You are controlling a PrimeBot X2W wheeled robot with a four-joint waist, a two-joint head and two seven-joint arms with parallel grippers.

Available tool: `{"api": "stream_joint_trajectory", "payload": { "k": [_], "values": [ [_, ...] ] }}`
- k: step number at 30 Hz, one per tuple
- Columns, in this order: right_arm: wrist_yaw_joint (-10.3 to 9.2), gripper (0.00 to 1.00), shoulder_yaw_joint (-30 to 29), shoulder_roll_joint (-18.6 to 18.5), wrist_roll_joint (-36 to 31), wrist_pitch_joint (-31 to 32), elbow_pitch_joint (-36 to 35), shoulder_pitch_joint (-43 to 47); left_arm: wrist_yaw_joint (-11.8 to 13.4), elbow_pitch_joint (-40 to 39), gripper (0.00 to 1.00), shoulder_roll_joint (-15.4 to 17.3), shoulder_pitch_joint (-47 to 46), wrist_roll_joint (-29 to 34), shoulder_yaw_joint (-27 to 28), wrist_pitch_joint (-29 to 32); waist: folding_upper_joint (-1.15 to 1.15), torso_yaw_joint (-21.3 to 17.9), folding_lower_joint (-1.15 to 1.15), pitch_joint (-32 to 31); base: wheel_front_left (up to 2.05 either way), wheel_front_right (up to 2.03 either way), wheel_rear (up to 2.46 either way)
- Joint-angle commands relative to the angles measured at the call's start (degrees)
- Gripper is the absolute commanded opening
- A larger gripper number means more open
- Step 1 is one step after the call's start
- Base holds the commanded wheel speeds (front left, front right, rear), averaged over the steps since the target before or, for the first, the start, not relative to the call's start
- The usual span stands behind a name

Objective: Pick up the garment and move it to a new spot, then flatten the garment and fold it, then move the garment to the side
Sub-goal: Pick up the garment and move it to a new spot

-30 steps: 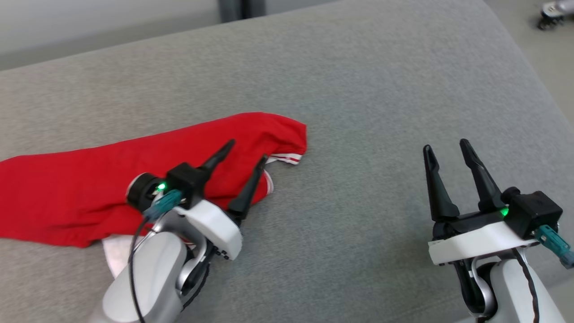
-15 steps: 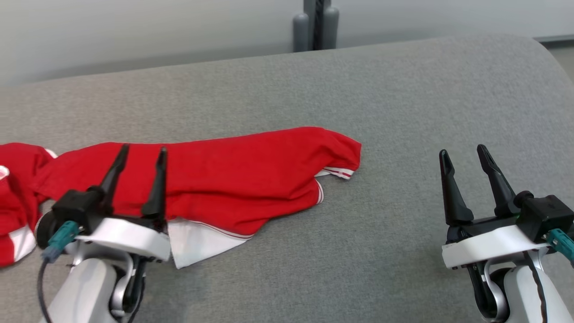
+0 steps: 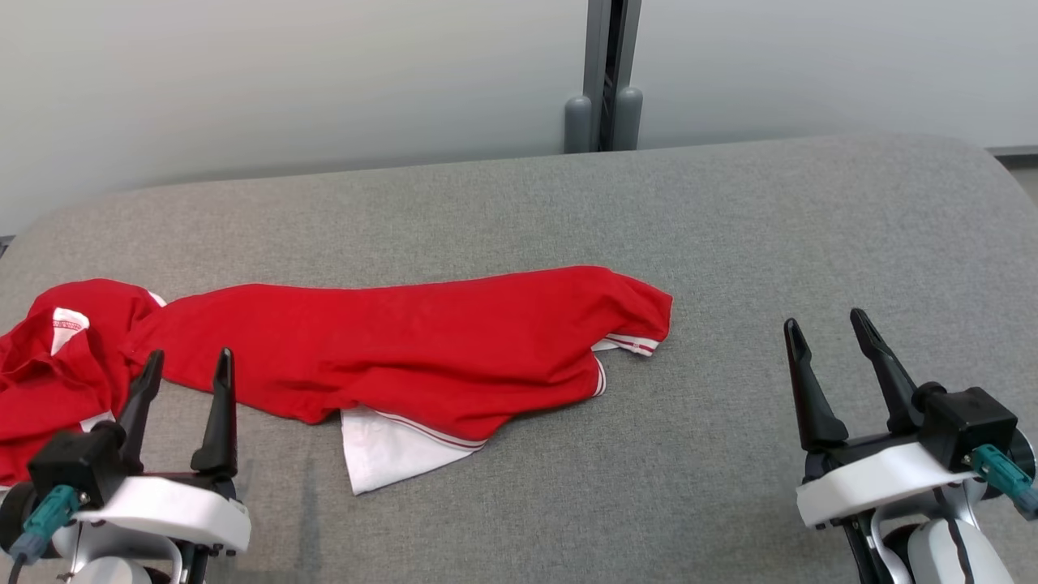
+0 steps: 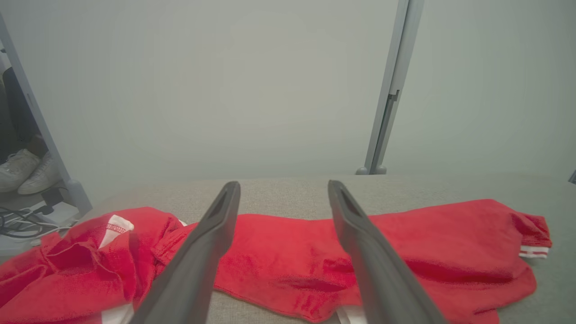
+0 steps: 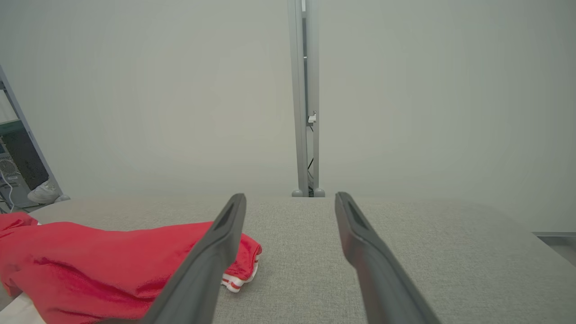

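Behind everything stands a pale wall (image 3: pixel 284 81), and below it a broad grey fabric surface (image 3: pixel 730 211) spreads across the head view, rounded at its far corners. On the left half of that surface lies the red garment (image 3: pixel 422 349), a long rumpled band, bunched at the left edge and ending near the middle in a sleeve that points right. The left gripper (image 3: pixel 189 354) sits at the lower left with its two dark fingers apart and nothing between them. Its tips are at the garment's near edge, but raised above it, not touching. The right gripper (image 3: pixel 824 319) sits at the lower right over bare grey fabric, well apart from the garment, its fingers likewise spread and empty. A grey post (image 3: pixel 612 73) rises against the wall past the far edge. A white panel (image 3: pixel 381 454) pokes out from under the garment's near side, a white-striped cuff (image 3: pixel 632 345) trims the sleeve end, and a small white label (image 3: pixel 65 320) shows in the bunched part.
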Motion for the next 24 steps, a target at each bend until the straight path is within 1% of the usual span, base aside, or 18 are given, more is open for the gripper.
{"api": "stream_joint_trajectory", "payload": {
  "k": [1, 8, 12, 24],
  "values": [
    [0.01, 1.00, -0.2, -0.5, 0.1, 0.3, 0.0, 0.9, 0.5, -0.9, 1.00, 0.4, 0.9, 0.0, 0.1, 0.2, 0.00, 0.3, 0.00, -0.8, 0.00, 0.00, 0.00],
    [0.01, 1.00, -0.3, -0.6, 0.5, 0.8, -0.1, 3.4, 1.7, -3.7, 1.00, 0.8, 4.4, -0.3, -0.4, 1.6, 0.00, 1.2, 0.00, -3.0, 0.00, 0.00, 0.00],
    [0.01, 1.00, -0.7, -0.7, 0.5, 1.3, -0.7, 4.7, 2.0, -4.5, 1.00, 1.1, 5.6, -0.1, -1.0, 2.2, 0.00, 1.4, 0.00, -4.1, 0.00, 0.00, 0.00],
    [0.01, 1.00, -1.8, -0.8, 0.6, 2.7, -2.7, 5.9, 2.4, -6.0, 1.00, 1.5, 6.4, -0.3, -1.6, 3.4, 0.00, 1.3, 0.00, -4.7, 0.00, 0.00, 0.00]
  ]
}}
